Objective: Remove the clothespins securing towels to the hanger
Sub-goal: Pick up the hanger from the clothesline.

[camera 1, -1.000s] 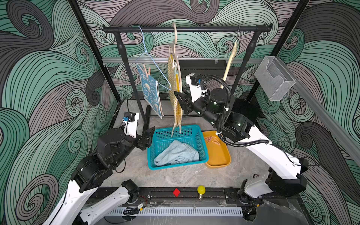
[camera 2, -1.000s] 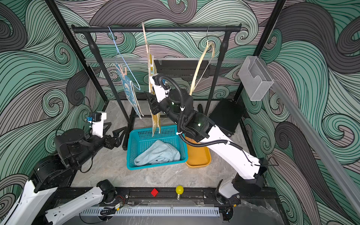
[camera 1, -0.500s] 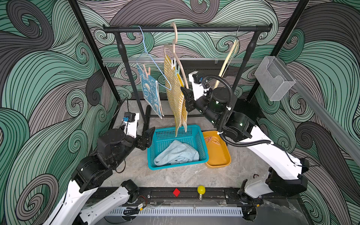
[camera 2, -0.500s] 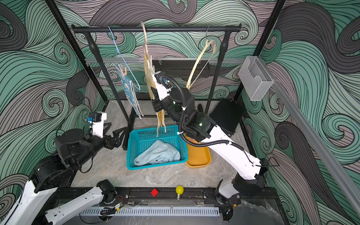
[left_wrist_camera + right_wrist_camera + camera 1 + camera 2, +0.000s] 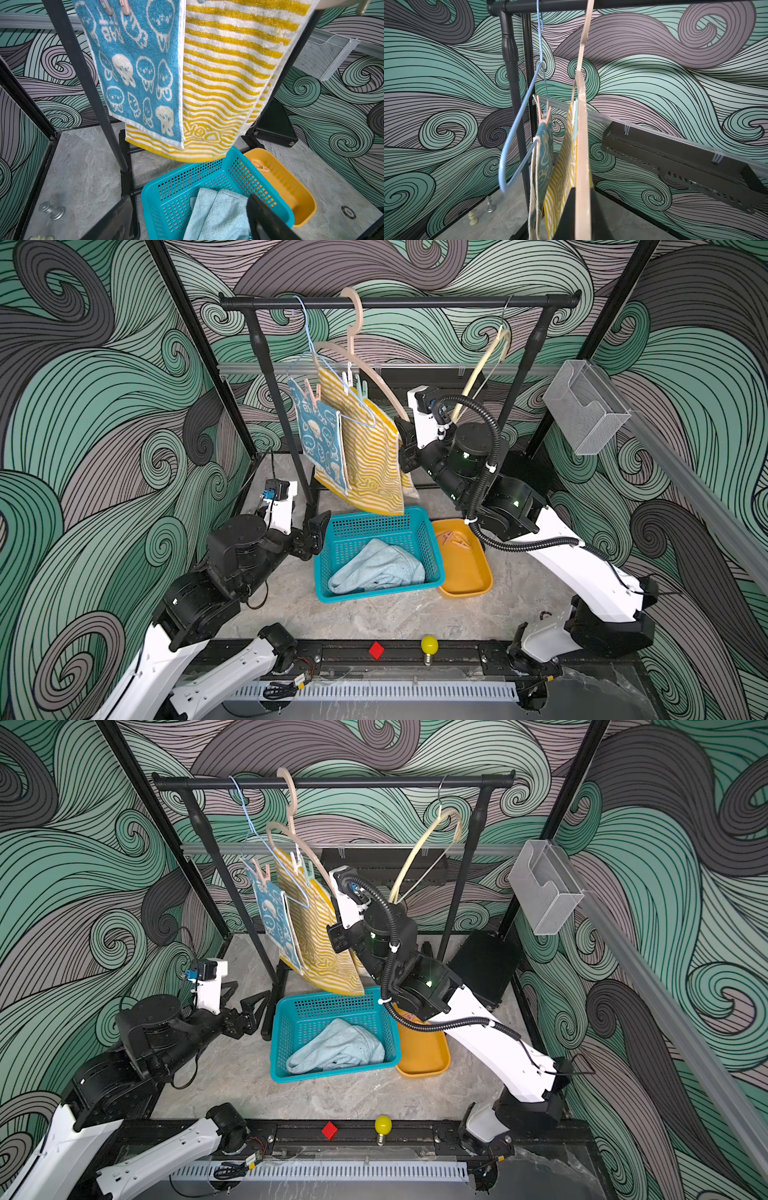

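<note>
My right gripper is shut on the lower arm of the beige hanger. The yellow-and-white striped towel hangs from that hanger under white and teal clothespins. On the blue wire hanger beside it, pink clothespins hold the teal-blue bunny towel. A pale-blue towel lies in the basket. Loose clothespins lie in the orange tray. My left gripper stands open and empty, high above the table by the basket's left side.
The teal basket and orange tray sit below the black rack rod. A third, bare hanger hangs on the right. A black case is behind my right arm. Chess pieces stand by the rack foot.
My right gripper has shut on the beige hanger's arm. The hanger and striped towel have swung from edge-on to broadside. My left arm has not moved.
</note>
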